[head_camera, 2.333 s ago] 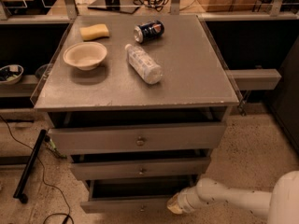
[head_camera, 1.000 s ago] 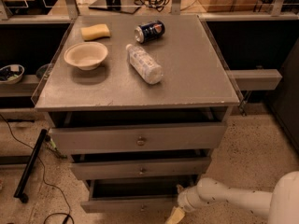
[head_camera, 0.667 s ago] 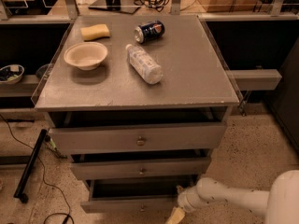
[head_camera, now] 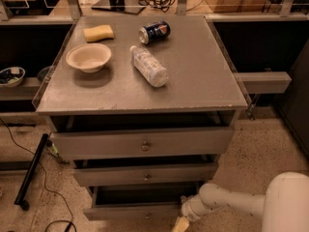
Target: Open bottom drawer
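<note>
1. The bottom drawer (head_camera: pixel 130 210), the narrowest grey metal front, sat at the lower centre of the frame. It was below the mid-width grey drawer front (head_camera: pixel 145 174) and the widest grey drawer front (head_camera: pixel 142 143). A dark gap showed behind its front, so it looked part-way out.
2. The yellowish-tipped gripper (head_camera: pixel 181 223) on the white robot arm (head_camera: pixel 227 202) was at the bottom edge of the frame, just beside the right end of that drawer front. Contact was unclear, but the gripper was fully open.
3. Likely risk: a pull from the right end rather than the centre could skew the drawer so it jams, or the gripper could slip off the flat front.
4. Likely risk: a hard tug could jolt the grey cabinet top (head_camera: pixel 203 86). The clear plastic bottle (head_camera: pixel 149 65) and blue soda can (head_camera: pixel 154 32) lay on their sides there and might roll. The beige bowl (head_camera: pixel 89 57) and yellow sponge (head_camera: pixel 98 33) seemed safer.
</note>
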`<state>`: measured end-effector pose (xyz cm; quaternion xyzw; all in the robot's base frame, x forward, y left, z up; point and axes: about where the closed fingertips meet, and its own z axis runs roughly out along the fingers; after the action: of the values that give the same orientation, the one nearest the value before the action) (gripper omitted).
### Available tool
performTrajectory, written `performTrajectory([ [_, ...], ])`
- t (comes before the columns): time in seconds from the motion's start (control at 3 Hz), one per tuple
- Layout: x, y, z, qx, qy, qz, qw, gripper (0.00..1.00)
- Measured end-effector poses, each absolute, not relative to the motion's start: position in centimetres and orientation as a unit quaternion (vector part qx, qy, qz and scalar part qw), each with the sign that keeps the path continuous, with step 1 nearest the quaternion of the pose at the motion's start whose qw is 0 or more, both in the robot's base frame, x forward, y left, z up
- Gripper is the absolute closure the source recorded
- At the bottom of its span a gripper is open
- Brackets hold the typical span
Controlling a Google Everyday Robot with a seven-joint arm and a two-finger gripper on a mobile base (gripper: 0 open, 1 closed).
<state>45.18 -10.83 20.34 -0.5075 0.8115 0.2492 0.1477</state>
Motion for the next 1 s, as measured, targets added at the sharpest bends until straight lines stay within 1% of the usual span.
performTrajectory([
  [0.33, 45.18, -10.82, 20.32, -0.507, 0.812, 0.249, 0.148, 0.03],
  [1.0, 45.18, -10.82, 20.32, -0.507, 0.812, 0.249, 0.148, 0.49],
])
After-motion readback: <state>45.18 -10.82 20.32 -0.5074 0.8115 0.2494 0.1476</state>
